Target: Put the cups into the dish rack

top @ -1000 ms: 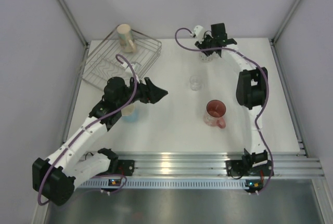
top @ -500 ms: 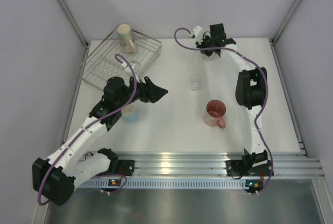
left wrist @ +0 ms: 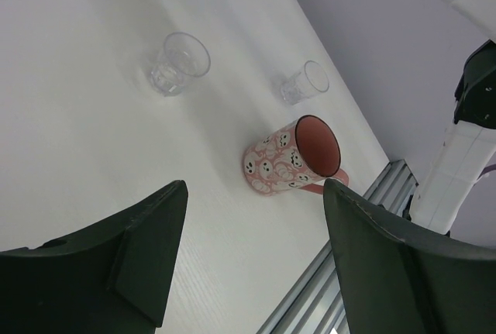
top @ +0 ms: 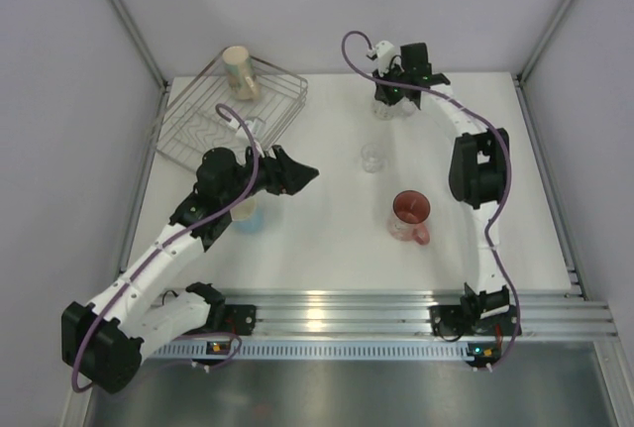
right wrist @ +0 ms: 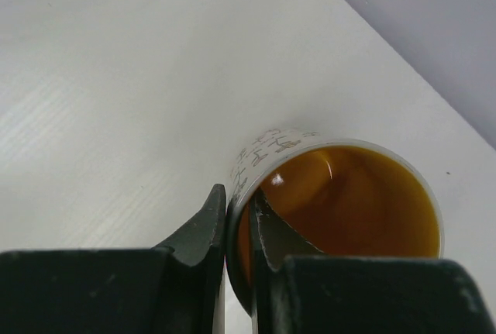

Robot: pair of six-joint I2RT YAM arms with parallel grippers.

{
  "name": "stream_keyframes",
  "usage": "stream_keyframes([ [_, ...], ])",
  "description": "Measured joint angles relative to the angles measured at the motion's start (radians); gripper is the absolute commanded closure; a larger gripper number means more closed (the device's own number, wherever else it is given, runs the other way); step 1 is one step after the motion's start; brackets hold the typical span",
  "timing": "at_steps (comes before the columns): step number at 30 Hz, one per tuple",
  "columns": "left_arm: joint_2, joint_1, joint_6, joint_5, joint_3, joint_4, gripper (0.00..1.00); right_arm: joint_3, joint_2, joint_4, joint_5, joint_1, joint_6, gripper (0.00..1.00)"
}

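Right end effector gripping the dotted mug at the far edge; left end effector idle and spread.

Top view: the right end effector (top: 388, 100) is over the white dotted mug (top: 380, 109) at the counter's far edge. The dish rack (top: 289, 81) sits in the far left corner with the cream mug (top: 238, 72) inside. The left end effector (top: 302, 174) hangs spread and empty beside the light blue cup (top: 248, 217), apparently waiting its turn. A clear glass (top: 372, 158) stands mid-counter and the pink-red mug (top: 410, 214) nearer the front edge. Left wrist view: the jaws stand wide apart, framing the pink-red mug, with a second clear glass (left wrist: 306, 82) just beyond it. Right wrist view: the fingers are pressed together on the mug's wall, one inside the yellow interior and one outside, a rim pinch that suits lifting it upright.
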Motion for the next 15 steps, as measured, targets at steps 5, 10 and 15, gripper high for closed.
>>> stream_keyframes([
  [5,-0.009,0.0,-0.021,0.0,0.0,0.003,0.25,-0.124,-0.085,0.098,-0.048,0.003,0.218,1.0],
  [10,-0.041,0.0,-0.031,-0.002,0.0,0.003,0.25,-0.338,-0.265,0.223,-0.054,0.009,0.37,1.0],
  [15,-0.053,0.0,-0.032,-0.004,0.013,0.002,0.25,-0.443,-0.424,0.332,-0.045,0.011,0.525,1.0],
])
